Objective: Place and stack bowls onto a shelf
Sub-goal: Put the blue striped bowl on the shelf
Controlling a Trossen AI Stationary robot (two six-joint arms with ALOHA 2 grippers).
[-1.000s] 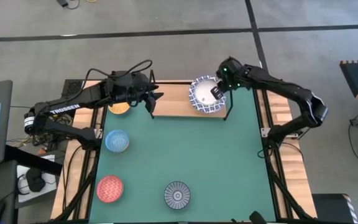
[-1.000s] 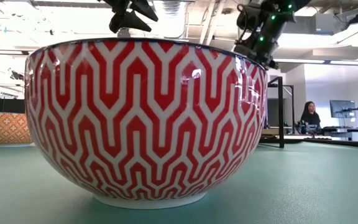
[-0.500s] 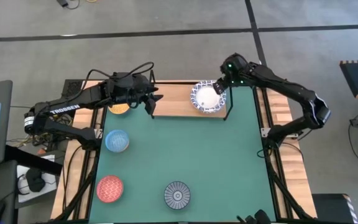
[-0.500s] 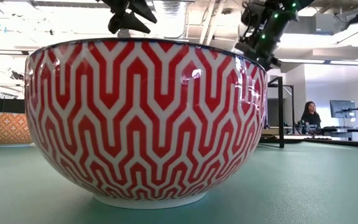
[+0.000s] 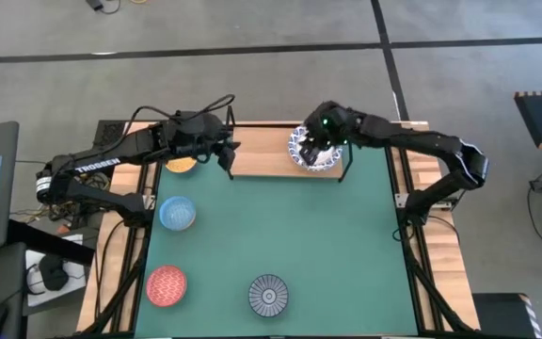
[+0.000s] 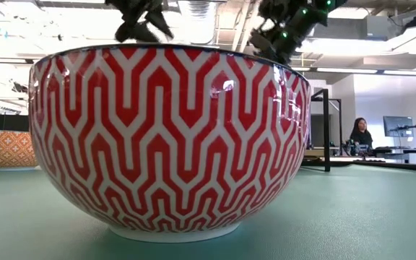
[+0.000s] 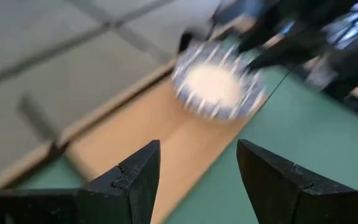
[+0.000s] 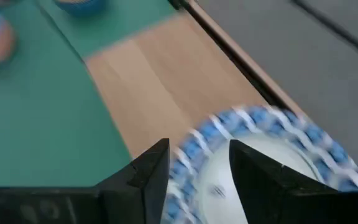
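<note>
Release looks done: my right gripper [image 5: 316, 143], which a second ago pinched the white, blue-rimmed bowl [image 5: 310, 151], now hovers over it with fingers spread, the bowl resting on the light-wood, wire-framed shelf [image 5: 262, 151]. My left gripper [image 5: 231, 151] is just setting off, spread at the shelf's other end. Four small bowls remain: yellow [image 5: 180, 164], blue [image 5: 177, 213], red [image 5: 167, 285], dark striped [image 5: 268, 295], on the green mat [image 5: 280, 226]. A person sits far behind.
</note>
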